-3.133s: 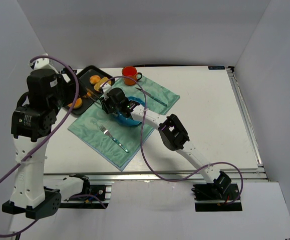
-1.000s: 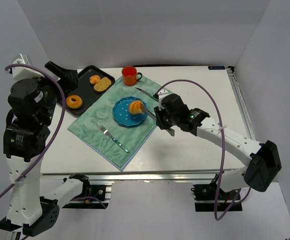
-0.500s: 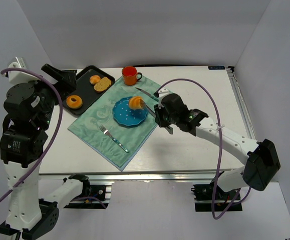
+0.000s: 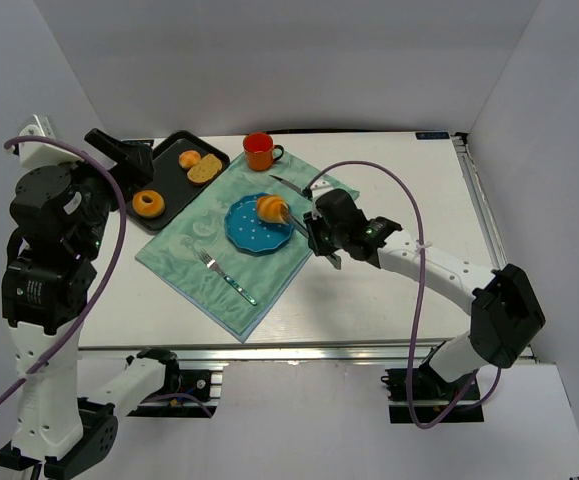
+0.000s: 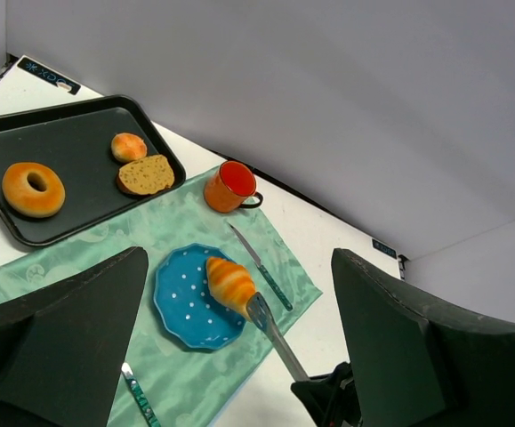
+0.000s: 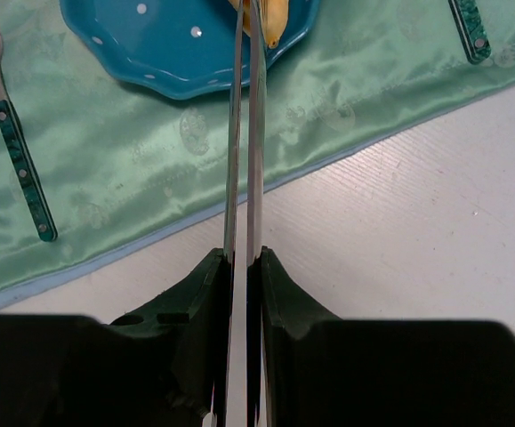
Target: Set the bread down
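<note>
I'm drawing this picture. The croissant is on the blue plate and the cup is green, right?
Almost. The cup is orange-red, not green; the left wrist view shows it. The croissant is on the blue plate.

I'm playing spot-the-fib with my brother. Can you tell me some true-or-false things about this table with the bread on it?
1. The croissant lies on the blue plate. True.
2. The donut is on that plate too. False: it sits on the black tray.
3. The right claw is spread wide open. False: it is shut.
4. The fork lies on the green cloth. True.
5. The cup is blue. False: it is orange-red.
</note>
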### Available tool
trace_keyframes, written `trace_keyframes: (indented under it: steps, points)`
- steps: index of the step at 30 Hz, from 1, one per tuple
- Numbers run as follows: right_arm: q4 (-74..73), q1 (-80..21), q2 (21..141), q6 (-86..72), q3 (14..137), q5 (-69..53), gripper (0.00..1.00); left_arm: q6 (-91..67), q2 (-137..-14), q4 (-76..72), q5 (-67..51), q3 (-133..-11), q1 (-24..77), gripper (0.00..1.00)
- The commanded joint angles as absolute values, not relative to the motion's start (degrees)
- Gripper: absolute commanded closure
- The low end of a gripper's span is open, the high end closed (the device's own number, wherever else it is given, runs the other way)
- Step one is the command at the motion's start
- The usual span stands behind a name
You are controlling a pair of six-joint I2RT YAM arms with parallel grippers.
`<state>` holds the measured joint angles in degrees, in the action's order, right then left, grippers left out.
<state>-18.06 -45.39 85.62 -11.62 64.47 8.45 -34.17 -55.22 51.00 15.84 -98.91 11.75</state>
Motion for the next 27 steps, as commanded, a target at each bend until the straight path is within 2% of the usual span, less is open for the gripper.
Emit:
trace_keyframes:
  steps: [1, 5, 10, 13, 14, 19, 22, 27]
  points:
    - [-15.29, -45.26, 84.90, -12.04, 63.29, 8.61, 1.00, -34.37, -54.67, 51.06, 15.38, -98.18, 11.95, 0.05]
    - [-16.00, -45.26, 85.08, -13.01, 62.23, 8.26, 1.00, -34.63, -54.14, 50.45, 15.29, -97.12, 11.95, 0.05]
    - [-16.87, -45.26, 85.08, -13.80, 62.14, 8.00, 0.92, -34.37, -54.05, 50.36, 15.21, -96.94, 11.95, 0.05]
    - [-17.66, -45.26, 84.73, -14.32, 62.40, 8.17, 0.86, -34.28, -53.97, 50.45, 15.03, -96.77, 11.95, 0.05]
    - [-17.84, -45.26, 84.47, -14.50, 62.49, 8.26, 0.80, -34.28, -53.96, 50.36, 14.94, -96.68, 11.95, 0.05]
    - [-18.46, -45.26, 83.41, -15.38, 63.10, 8.17, 0.67, -34.19, -53.88, 50.45, 14.68, -96.59, 11.95, 0.04]
    - [-18.89, -45.26, 82.71, -15.73, 63.81, 7.91, 0.56, -34.01, -53.96, 50.45, 14.59, -96.85, 11.95, 0.05]
    - [-19.25, -45.26, 82.26, -16.17, 65.04, 7.38, 0.54, -33.93, -54.05, 50.45, 14.06, -96.86, 11.95, 0.05]
